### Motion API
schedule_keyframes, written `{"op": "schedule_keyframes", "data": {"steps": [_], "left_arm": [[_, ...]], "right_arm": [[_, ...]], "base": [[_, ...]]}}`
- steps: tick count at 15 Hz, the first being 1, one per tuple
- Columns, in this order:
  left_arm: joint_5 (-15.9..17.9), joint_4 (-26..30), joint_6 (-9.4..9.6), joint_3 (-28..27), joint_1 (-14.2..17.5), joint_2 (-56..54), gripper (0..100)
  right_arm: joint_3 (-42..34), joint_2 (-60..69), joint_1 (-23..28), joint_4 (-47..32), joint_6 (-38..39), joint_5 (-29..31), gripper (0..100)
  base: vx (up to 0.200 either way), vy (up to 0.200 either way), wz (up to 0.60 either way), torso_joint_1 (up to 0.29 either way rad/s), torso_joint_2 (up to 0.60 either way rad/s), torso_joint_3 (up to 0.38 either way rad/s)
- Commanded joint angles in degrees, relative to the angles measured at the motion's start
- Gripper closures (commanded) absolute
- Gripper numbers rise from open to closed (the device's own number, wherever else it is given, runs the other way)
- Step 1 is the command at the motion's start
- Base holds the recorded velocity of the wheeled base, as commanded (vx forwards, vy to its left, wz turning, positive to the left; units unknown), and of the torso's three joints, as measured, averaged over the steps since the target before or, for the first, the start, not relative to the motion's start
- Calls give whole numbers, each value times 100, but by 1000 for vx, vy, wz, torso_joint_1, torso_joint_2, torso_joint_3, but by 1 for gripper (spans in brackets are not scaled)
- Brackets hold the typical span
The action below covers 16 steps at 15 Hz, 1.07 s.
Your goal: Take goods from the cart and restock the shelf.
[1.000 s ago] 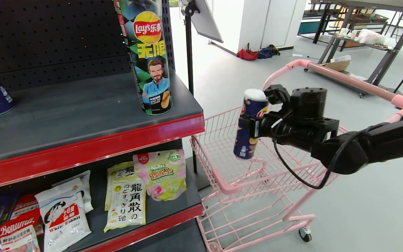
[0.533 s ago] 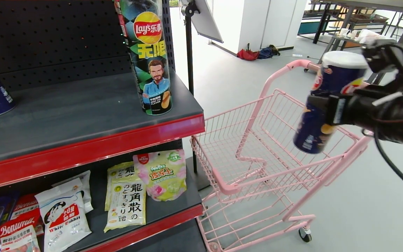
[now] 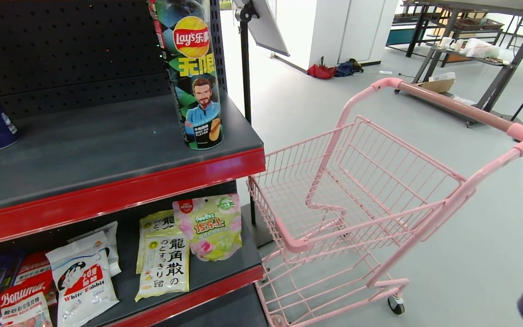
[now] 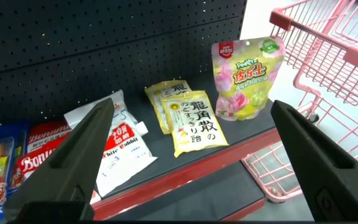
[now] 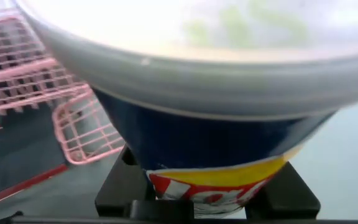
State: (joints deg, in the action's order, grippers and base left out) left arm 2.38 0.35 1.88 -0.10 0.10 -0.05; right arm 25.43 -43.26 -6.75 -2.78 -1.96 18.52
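**Right gripper [image 5: 207, 196] lifts chip can [image 5: 216, 143] clear of pink wire cart [image 3: 429, 97]**

Clamped tight on the can, it has swung from over the basket to low on the robot's right, well apart from the shelf [image 3: 107, 136]; pickup looks done, placing remains. Can: rigid navy cylinder, glossy wrap, translucent plastic lid. Shelf: matte grey deck, glossy red lip. Left gripper [image 4: 191, 162] gapes wide, empty-handed.

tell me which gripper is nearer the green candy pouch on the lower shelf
Left. The left gripper hangs open before the green candy pouch on the lower shelf; the right gripper, gripping the blue chip can, is off past the cart.
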Motion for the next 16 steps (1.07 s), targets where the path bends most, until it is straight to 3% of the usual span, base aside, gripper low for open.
{"op": "schedule_keyframes", "data": {"steps": [1,8,16], "left_arm": [[0,0,-3,-8,-1,5,0],[0,-9,-12,1,8,5,0],[-9,-9,-30,1,8,5,0]], "right_arm": [[-302,679,464,-144,-6,-208,100],[-935,1435,482,-162,-472,-331,100],[-926,1435,464,-153,-621,-349,100]], "base": [[0,0,0,0,0,0],[0,0,0,2,-9,-6],[0,0,0,153,-470,-312]]}}
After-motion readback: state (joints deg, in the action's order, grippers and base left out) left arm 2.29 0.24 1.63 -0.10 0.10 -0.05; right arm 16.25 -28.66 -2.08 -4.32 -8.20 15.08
